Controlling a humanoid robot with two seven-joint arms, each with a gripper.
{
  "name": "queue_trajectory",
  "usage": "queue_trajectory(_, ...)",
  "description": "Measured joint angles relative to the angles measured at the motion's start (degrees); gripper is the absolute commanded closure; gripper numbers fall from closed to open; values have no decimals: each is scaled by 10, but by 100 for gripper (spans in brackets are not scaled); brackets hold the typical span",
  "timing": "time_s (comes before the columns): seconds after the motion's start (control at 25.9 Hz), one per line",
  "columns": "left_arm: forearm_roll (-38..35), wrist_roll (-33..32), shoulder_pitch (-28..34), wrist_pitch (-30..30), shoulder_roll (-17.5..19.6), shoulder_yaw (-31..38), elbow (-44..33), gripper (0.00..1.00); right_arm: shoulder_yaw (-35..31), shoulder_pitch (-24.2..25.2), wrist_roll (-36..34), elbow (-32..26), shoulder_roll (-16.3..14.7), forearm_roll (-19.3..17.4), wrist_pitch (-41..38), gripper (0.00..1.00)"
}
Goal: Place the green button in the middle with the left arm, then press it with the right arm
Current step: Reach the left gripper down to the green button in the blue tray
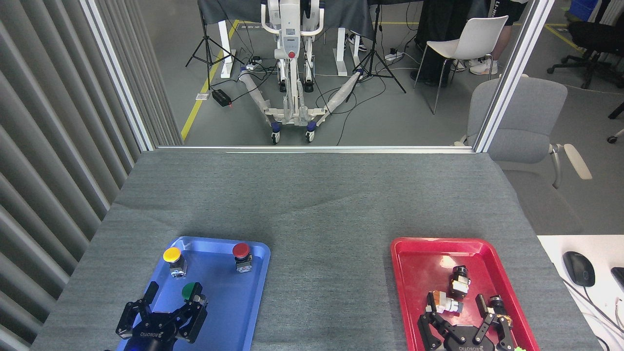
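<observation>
Near the blue tray's (253, 292) front edge, the left gripper (174, 301) spreads wide beside the green button (191, 291), poised to grasp; the right gripper (460, 317) waits released.

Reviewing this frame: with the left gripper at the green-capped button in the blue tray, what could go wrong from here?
1. The open left gripper has its right finger beside the round dark-green-capped push-button, which sits off-centre of the gap; closing may tip it rather than grasp it.
2. The raised rim of the blue plastic tray lies toward the bare grey cloth middle; a low carry might catch it.
</observation>
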Motion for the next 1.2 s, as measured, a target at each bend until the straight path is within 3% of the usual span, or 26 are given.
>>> queue_trajectory(1.2, -6, 3, 4, -3, 7, -2, -1, 1, -1, 0, 1, 0, -2, -11, -19, 0)
